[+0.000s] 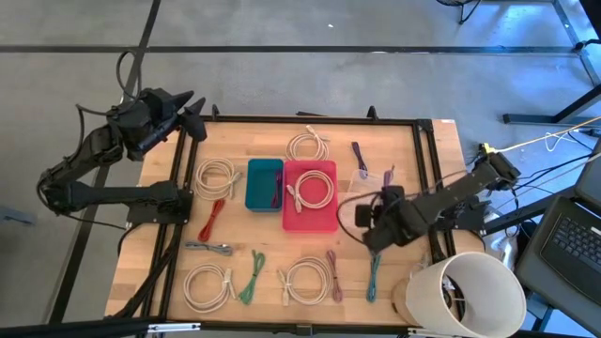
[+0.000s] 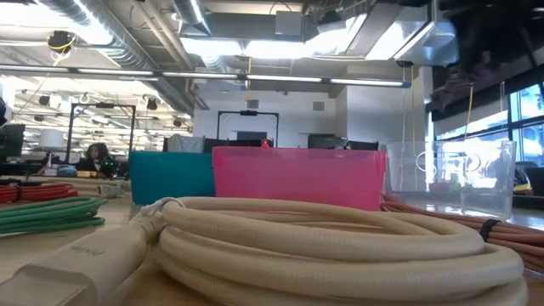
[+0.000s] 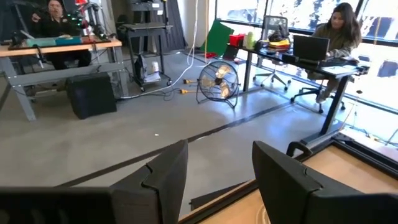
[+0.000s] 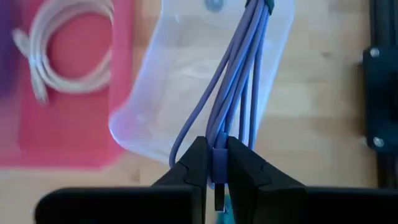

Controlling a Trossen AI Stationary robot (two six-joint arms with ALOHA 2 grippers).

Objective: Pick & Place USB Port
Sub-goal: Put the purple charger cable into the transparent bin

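Overhead view and table-level view, close behind a white cable coil [image 2: 340,246], share the pink bin [image 1: 310,195].

A looped purple USB cable [image 4: 233,93] hangs over a clear plastic bin [image 4: 180,93]. The bin sits right of the counter's centre, beside the pink tray [image 1: 310,195].

Table: light wooden top [image 1: 406,155] inside a black frame.
Bins: teal bin [image 1: 264,184] touching pink bin [image 1: 310,195], mid-table.
Cables: white coils [image 1: 217,176], red [image 1: 211,218], green [image 1: 251,278] and purple [image 1: 360,155] bundles around them.
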